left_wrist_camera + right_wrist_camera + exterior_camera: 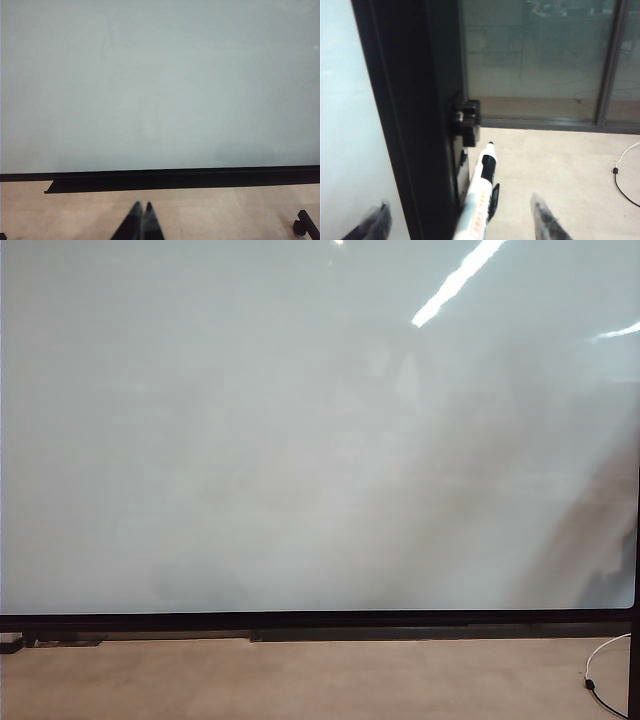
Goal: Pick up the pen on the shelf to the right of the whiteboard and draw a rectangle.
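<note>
- Whiteboard [300, 440], a very large glossy pale grey-white panel in a thin black frame, filled nearly all of the exterior view; bright ceiling-light streaks reflected near its upper right corner. No marker line could be made out on it.
- Left gripper [142, 206] showed in the left wrist view as two dark fingertips pressed together, closed on nothing, low in front of the board's black bottom rail and over the pale beige floor [225, 215].
- Board's lower edge ran level across the exterior view, open floor beneath it; a white cable [600, 670] lay on the floor at the far right.
- Pen [479, 195], a slim white-barrelled marker with orange lettering and a black tip end, lay on the shelf against the board's black right-hand frame post, just beside the frame.
- Right gripper [457, 220] was spread wide, one finger before the board face, the other over open floor; the post and pen were between them, untouched and not held.
</note>
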